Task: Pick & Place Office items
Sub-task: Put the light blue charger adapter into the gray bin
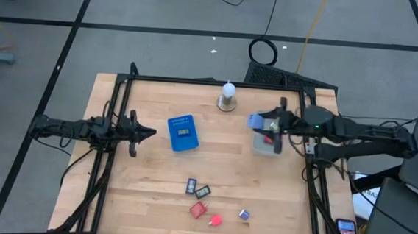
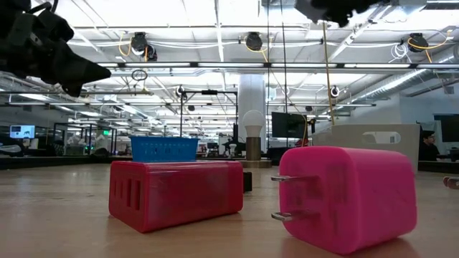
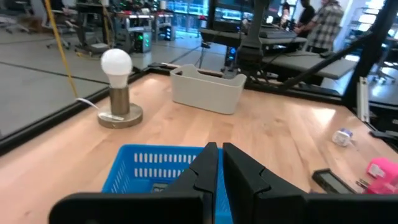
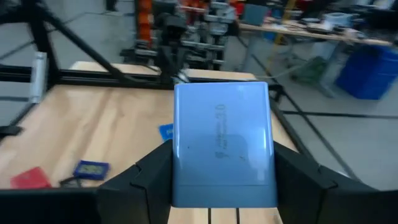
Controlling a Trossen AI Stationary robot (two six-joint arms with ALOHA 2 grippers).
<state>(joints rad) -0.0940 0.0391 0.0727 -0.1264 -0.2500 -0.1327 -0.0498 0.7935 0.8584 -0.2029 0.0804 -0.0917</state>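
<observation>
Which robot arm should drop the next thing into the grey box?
The right arm, probably. Its right gripper already holds a light blue block just above the grey bin. The left gripper is shut and empty, across the table beside the blue basket.

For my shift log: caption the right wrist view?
Right claw shut on light blue block, held above the wooden table.

In the right wrist view, much of the tabletop [image 4: 93,118] is screened by a light blue block [image 4: 222,143] held in the right claw [image 4: 222,186]. The embossed lettering on it cannot be read. Contents of the grey bin [image 1: 266,143] are partly covered by that claw from above. The blue basket [image 3: 149,171] is cut off behind the left claw [image 3: 220,168].
</observation>
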